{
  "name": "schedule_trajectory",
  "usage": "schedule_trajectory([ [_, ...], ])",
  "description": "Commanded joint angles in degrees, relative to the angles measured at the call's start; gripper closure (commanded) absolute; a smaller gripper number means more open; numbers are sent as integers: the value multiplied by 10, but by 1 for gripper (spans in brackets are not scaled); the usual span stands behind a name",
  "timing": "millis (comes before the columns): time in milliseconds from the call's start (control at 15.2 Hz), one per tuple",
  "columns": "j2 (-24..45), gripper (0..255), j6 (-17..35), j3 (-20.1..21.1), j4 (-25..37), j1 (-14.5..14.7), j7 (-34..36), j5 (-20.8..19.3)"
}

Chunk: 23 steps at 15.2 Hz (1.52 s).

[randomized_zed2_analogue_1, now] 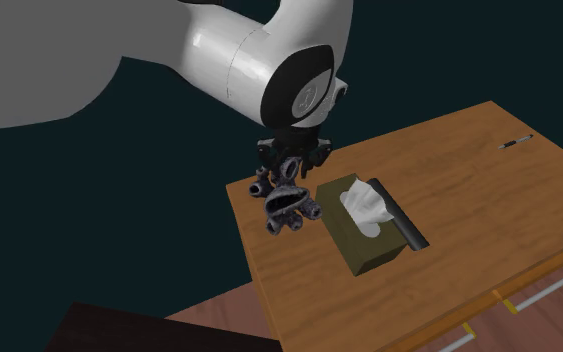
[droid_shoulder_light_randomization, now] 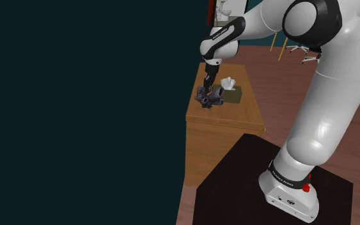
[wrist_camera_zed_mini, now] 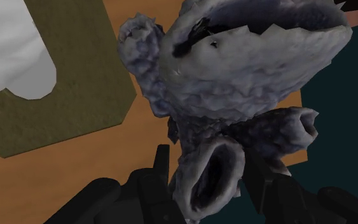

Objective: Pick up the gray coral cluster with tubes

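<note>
The black two-finger pincer (wrist_camera_zed_mini: 209,160) stood narrowed around the grey, rough-surfaced coral cluster (wrist_camera_zed_mini: 234,70). One finger (wrist_camera_zed_mini: 161,168) pressed one side of a hollow tube at the cluster's near end, and the other finger lay against the opposite side. The tube was clasped between them, and the wide-mouthed bulk of the coral spread out beyond the fingertips.

In the second exterior view the pincer (randomized_zed2_analogue_1: 289,172) came straight down from the white arm onto the coral cluster (randomized_zed2_analogue_1: 287,205). The cluster sat directly beneath the pincer, at the corner of the brown wooden table (randomized_zed2_analogue_1: 469,200) on that view's left. Some of its tubes reached past the table's edge over the dark teal background. Whether the cluster rested on the wood or hung just clear of it could not be told.

Just beside the coral, toward that view's right, lay an olive-green rectangular tissue box (randomized_zed2_analogue_1: 374,252) with a white tissue (randomized_zed2_analogue_1: 364,208) sticking up from its slot. A thin dark pen (randomized_zed2_analogue_1: 516,142) lay well apart, near the far corner.

In the shoulder view the pincer (droid_shoulder_light_randomization: 209,89) and coral cluster (droid_shoulder_light_randomization: 207,98) sat at the table's (droid_shoulder_light_randomization: 223,118) left edge, with the tissue box (droid_shoulder_light_randomization: 233,97) to their right.
</note>
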Motion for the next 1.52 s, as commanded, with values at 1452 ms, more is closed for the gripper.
schedule_trajectory([
  [1452, -48, 255, -109, -2, 65, 3, 25, -28],
])
